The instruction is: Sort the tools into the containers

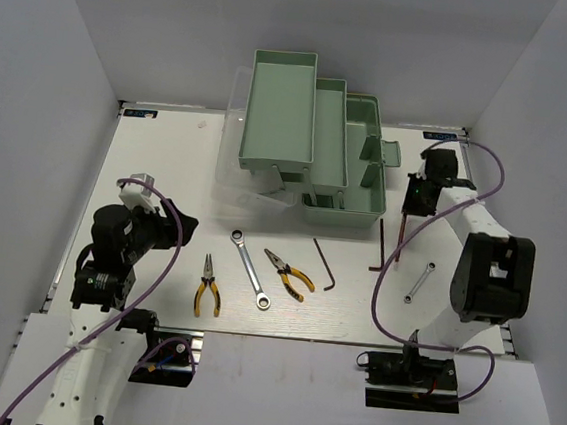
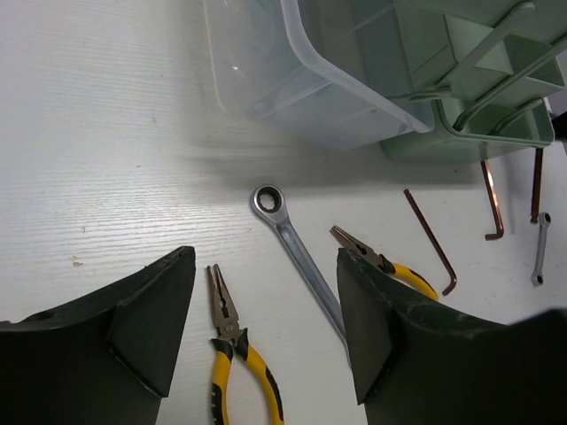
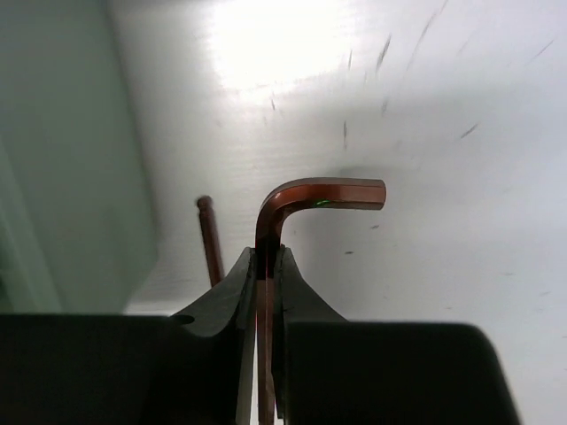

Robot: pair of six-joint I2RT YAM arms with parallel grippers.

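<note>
The pale green toolbox (image 1: 344,193) stands at the back with its trays (image 1: 281,107) folded out. My right gripper (image 3: 267,257) is shut on the long arm of a dark-red hex key (image 3: 328,192), low over the table just right of the toolbox (image 3: 62,159). A second hex key (image 3: 210,239) lies beside it. My left gripper (image 2: 264,292) hangs open above yellow-handled pliers (image 2: 232,354), holding nothing. The long wrench (image 2: 297,252), the other pliers (image 2: 394,266), a third hex key (image 2: 431,241) and the short wrench (image 1: 418,283) lie on the table.
A translucent plastic bin stands at the toolbox's left side. White walls enclose the table at the back and both sides. Purple cables (image 1: 383,272) loop from each arm over the tabletop.
</note>
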